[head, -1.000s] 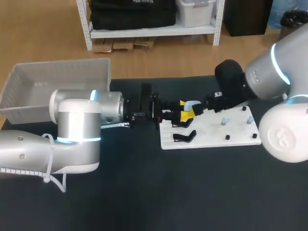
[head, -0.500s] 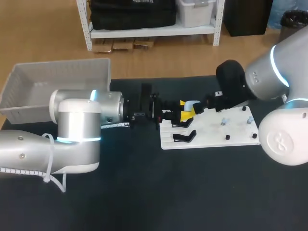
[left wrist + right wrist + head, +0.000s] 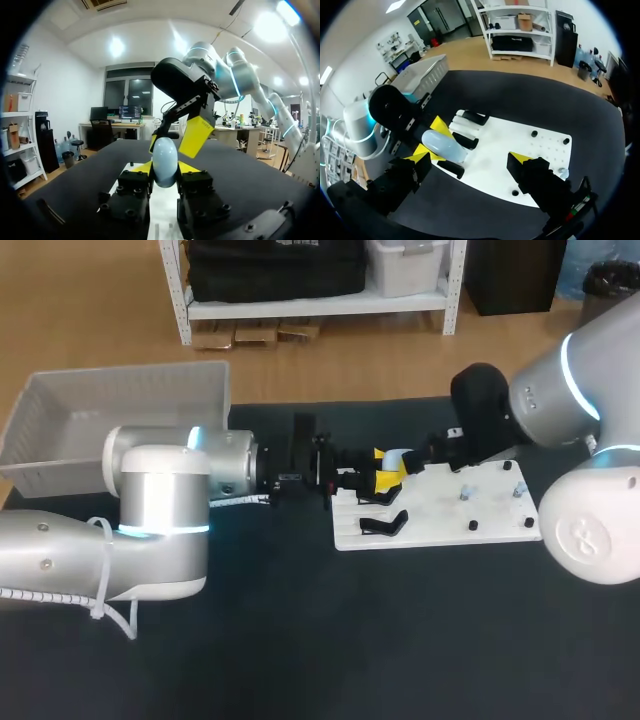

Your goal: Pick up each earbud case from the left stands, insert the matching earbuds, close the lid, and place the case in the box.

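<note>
While the left gripper [image 3: 372, 480] is clamped on a pale blue, egg-shaped plastic earbud case [image 3: 398, 456], the case hangs in the air a little right of centre in the head view. It sits above the left edge of a white rectangular board [image 3: 480, 530]. In the left wrist view the case [image 3: 165, 162] stands upright, pinched low down between the two fingers.

The right gripper [image 3: 432, 458] sits just beside the case, on its right in the head view. Its fingers are spread wide and hold nothing, as the right wrist view [image 3: 470, 160] confirms.

The main risk, as I judge it, is the grip. The shell looks smooth and rounded, and it is held only near its base, so an off-centre push from the right gripper could twist it or squeeze it out. The yellow tips of the two grippers are also close and could collide.

A dropped case would likely land among the curved black stands [image 3: 382, 525] below, well apart from the white plastic box [image 3: 120, 372] at the upper left.
</note>
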Robot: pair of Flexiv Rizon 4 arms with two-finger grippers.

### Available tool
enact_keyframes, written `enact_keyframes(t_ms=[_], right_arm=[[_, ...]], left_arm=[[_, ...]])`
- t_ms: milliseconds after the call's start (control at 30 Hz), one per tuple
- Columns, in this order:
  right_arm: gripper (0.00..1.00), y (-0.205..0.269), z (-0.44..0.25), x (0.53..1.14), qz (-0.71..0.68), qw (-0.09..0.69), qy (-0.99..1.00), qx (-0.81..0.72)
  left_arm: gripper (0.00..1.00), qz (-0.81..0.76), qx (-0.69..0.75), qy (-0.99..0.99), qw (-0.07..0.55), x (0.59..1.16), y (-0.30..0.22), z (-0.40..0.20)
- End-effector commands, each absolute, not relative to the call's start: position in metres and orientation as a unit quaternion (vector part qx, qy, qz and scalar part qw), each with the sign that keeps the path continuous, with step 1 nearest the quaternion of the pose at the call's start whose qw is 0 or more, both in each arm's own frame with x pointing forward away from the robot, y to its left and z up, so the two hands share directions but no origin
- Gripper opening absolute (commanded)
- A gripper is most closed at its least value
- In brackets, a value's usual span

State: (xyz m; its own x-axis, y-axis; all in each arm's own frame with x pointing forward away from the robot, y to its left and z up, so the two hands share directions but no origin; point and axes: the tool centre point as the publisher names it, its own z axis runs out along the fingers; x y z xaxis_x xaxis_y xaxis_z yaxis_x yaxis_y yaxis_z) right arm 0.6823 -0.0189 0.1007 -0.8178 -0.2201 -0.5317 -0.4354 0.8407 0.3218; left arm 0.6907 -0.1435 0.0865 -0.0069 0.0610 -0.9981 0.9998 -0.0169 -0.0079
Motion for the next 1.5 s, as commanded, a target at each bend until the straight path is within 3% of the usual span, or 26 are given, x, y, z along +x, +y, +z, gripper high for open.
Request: enact_keyframes(t_ms=[33,900,1100,1500], right_arm=[[1.00,-0.016,0.099,0.683,0.213,0.247,0.930,-0.172],[1.00,-0.027,0.132,0.696,0.210,0.282,0.920,-0.176],[1.00,-0.050,0.152,0.691,0.136,0.297,0.917,-0.230],[1.00,-0.118,0.131,0.683,-0.035,0.200,0.946,-0.252]], left_arm=[[0.00,-0.491,0.516,0.511,0.482,0.691,-0.144,0.085],[0.00,-0.491,0.516,0.511,0.482,0.691,-0.144,0.085],[0.00,-0.491,0.516,0.511,0.482,0.691,-0.144,0.085],[0.00,-0.491,0.516,0.511,0.482,0.691,-0.144,0.085]])
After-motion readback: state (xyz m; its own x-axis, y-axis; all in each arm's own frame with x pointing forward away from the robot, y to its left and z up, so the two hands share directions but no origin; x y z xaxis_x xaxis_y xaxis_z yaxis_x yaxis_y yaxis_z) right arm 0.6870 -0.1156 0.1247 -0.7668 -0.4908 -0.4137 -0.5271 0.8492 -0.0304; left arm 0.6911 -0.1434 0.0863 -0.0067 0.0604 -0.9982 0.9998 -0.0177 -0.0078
